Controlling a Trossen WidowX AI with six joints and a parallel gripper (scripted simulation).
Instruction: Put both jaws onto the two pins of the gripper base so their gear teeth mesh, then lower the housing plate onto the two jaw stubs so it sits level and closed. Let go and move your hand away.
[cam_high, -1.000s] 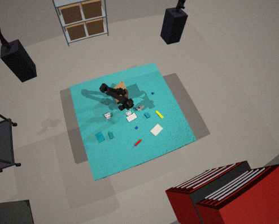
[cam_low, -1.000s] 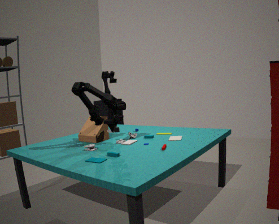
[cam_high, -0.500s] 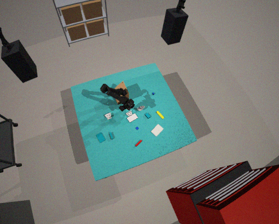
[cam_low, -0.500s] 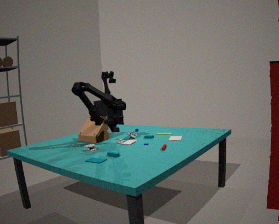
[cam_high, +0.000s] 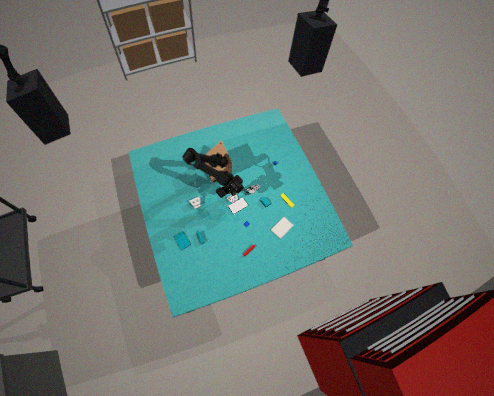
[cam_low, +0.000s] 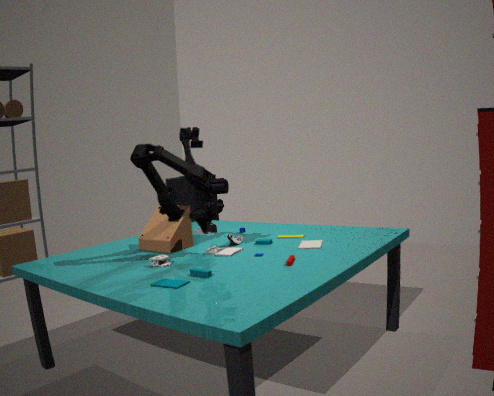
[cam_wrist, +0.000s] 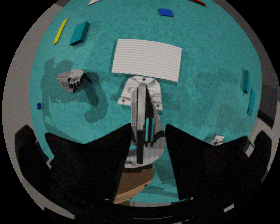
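Note:
My gripper (cam_low: 209, 229) (cam_wrist: 149, 127) is shut on a grey-white jaw (cam_wrist: 141, 117), held above the table behind the gripper base. Black fingers partly hide this jaw. The white gripper base (cam_high: 232, 198) (cam_low: 213, 250) (cam_wrist: 126, 96) lies against a white ribbed block; in the wrist view the held jaw's front end overlaps it, so its pins are partly hidden. The other jaw (cam_high: 253, 188) (cam_low: 235, 239) (cam_wrist: 71, 80) lies on the table, left of the base in the wrist view. The white housing plate (cam_high: 195, 202) (cam_low: 160, 260) stands apart on the opposite side, mostly behind a finger in the wrist view.
The white ribbed block (cam_high: 238, 205) (cam_low: 229, 252) (cam_wrist: 147, 59) adjoins the base. Teal blocks (cam_high: 265, 201) (cam_high: 201, 237), a teal plate (cam_high: 182, 240), blue pieces (cam_high: 246, 224) (cam_high: 275, 162), a yellow bar (cam_high: 287, 200), a red bar (cam_high: 249, 250) and a cream plate (cam_high: 282, 227) lie around.

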